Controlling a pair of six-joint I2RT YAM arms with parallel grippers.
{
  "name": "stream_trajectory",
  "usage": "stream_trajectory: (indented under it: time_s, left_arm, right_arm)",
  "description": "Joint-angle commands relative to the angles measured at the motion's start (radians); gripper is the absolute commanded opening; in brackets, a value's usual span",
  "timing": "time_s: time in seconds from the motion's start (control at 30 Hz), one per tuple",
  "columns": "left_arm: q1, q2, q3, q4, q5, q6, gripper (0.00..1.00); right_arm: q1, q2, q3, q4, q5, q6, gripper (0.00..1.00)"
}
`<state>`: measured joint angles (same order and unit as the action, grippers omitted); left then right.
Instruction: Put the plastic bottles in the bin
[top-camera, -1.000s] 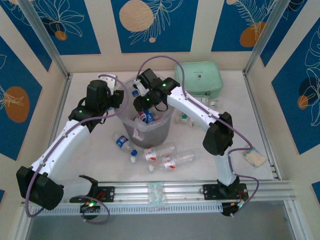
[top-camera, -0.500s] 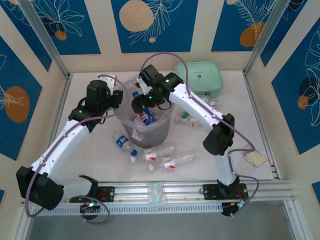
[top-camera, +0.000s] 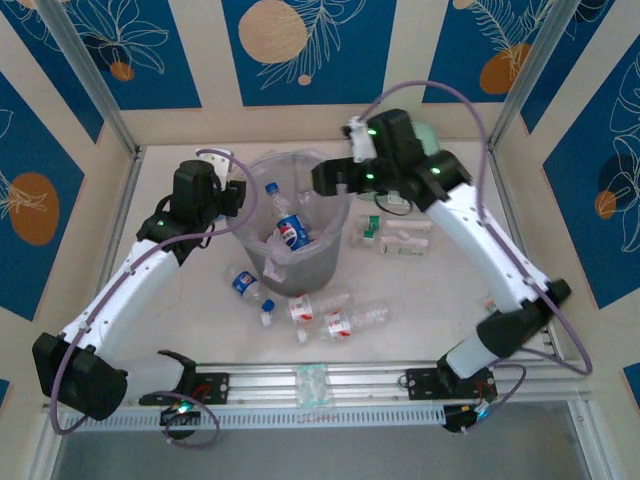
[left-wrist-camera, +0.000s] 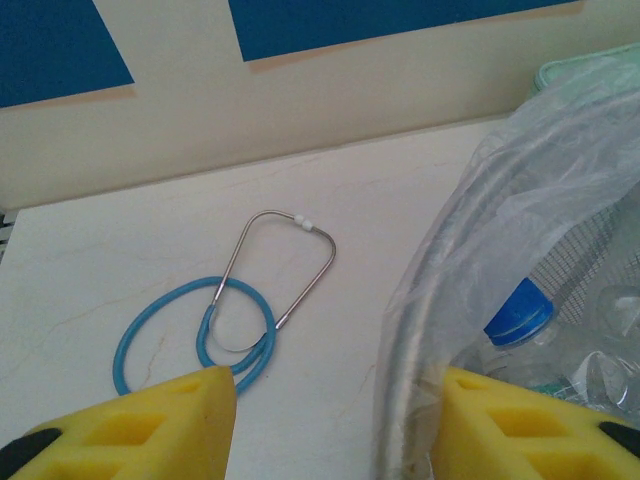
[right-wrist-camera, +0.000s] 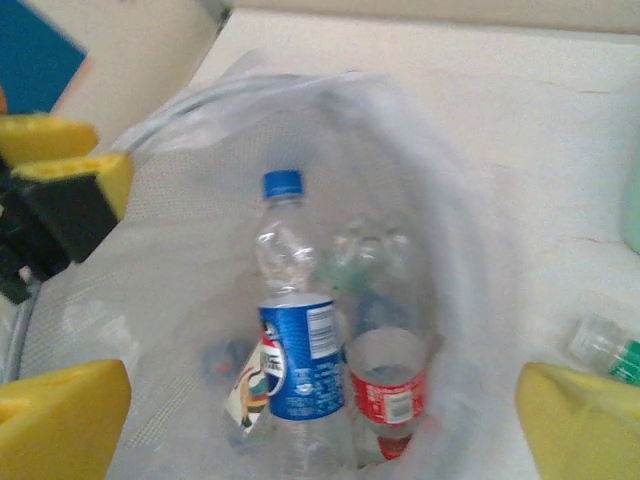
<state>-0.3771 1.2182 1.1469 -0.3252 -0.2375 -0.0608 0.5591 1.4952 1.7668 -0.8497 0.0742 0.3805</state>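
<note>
While the bin stands at the centre of the top view, several plastic bottles stand upright inside it, and loose bottles lie on the counter just below it in the frame. The left fingers are spread apart, the bin's left rim between them. The right fingers are spread wide above its upper right edge.
</note>
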Motion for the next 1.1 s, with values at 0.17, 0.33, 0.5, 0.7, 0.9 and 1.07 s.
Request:
stream_trajectory:
  time_s: [0.17,0.33,0.5,0.7,0.9,1.07]
  left_arm:
    - [0.004,-0.004,-0.017,-0.045,-0.008,0.015,0.52]
    - [0.004,-0.004,-0.015,-0.046,-0.018,0.022,0.52]
    - [0.004,-0.012,-0.018,-0.041,-0.02,0.023,0.52]
    - [0.003,-0.003,-0.016,-0.043,-0.017,0.017,0.52]
    - [0.004,-0.016,-0.018,-0.041,-0.037,0.012,0.51]
    - [0.004,-0.016,-0.018,-0.041,-0.028,0.014,0.52]
  right_arm:
    - [-0.254,-0.302,-0.402,0.062,-0.138,0.302,0.99]
    - [-0.267,-0.425,-0.576,-0.181,-0.14,0.491,0.99]
    - [-0.187,-0.593,-0.89,-0.181,-0.166,0.721,0.99]
    - [0.011,-0.743,-1.161,-0.013,-0.157,1.078,0.95]
    - [0.181,-0.71,-1.291,0.205,-0.061,1.236,0.94]
    - [0.137,-0.606,-1.301,0.331,-0.084,1.185,0.97]
